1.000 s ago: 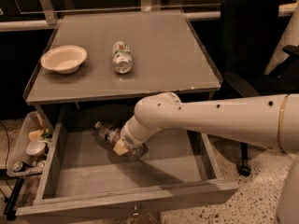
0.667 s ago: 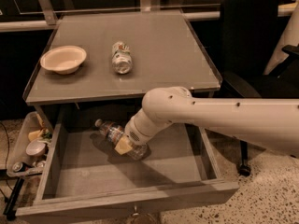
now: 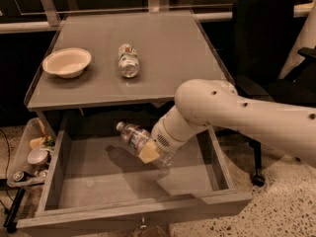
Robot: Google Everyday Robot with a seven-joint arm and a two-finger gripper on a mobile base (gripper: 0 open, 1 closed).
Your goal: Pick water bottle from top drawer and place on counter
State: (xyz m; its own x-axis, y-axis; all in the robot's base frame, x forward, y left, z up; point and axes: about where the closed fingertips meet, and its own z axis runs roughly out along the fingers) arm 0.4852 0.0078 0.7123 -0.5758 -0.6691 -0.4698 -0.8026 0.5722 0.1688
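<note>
My pincer (image 3: 154, 154) grips the bottle (image 3: 131, 134), tilted, over the open drawer (image 3: 98, 184). On the grey bench (image 3: 173, 48) I see a bowl (image 3: 66, 62) and a can (image 3: 128, 60), apart. A black chair (image 3: 261, 38) stands right, on speckled floor (image 3: 281, 201).
</note>
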